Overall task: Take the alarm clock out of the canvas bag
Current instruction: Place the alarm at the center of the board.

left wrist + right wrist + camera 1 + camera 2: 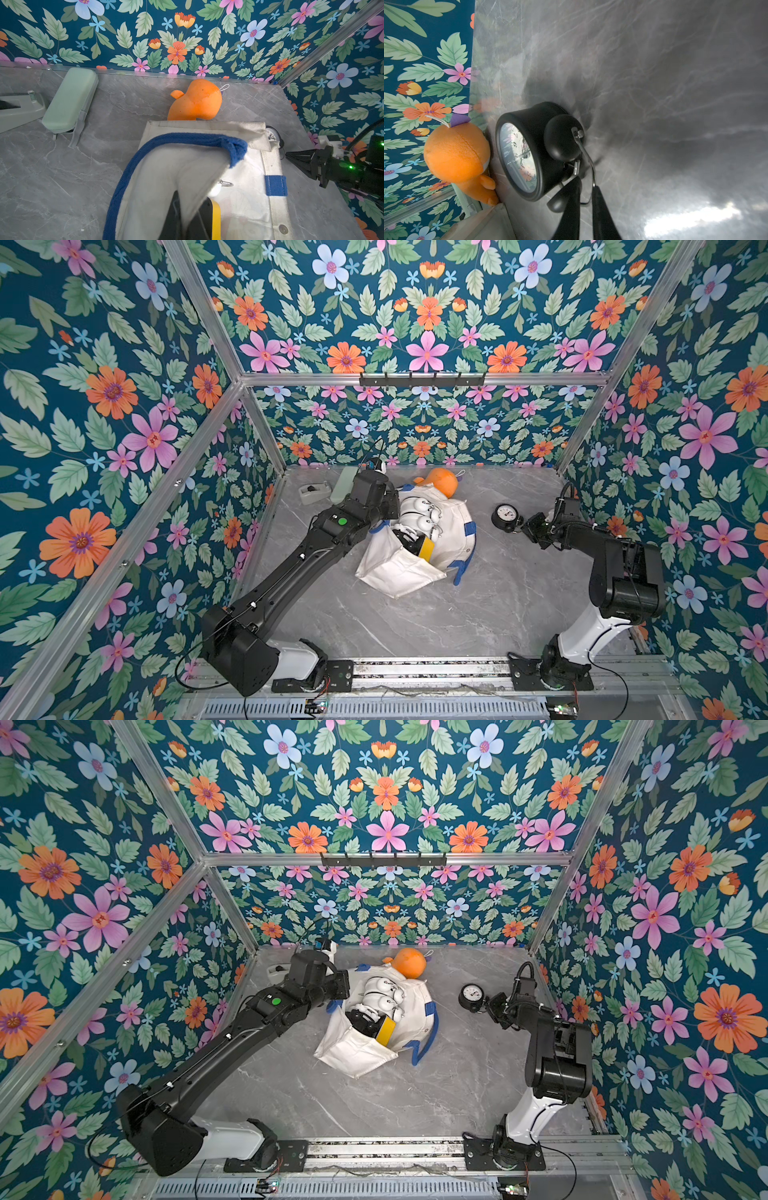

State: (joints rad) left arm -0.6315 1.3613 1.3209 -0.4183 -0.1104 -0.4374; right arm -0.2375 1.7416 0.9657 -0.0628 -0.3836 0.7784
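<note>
Top views both show the grey table (498,614) bearing the canvas bag (415,572), its cloth pinched in the closed left gripper (187,207); the alarm clock (506,515) sits outside it on the table, right gripper (586,187) slightly parted around its wire handle (588,158).

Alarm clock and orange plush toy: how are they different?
The alarm clock is black and smooth with a white dial; the plush toy is orange and fuzzy. The clock sits apart from the canvas bag; the toy sits right against it. The right pincer straddles the clock's wire handle; nothing grips the toy. Both rest on the grey table, outside the bag.
</note>
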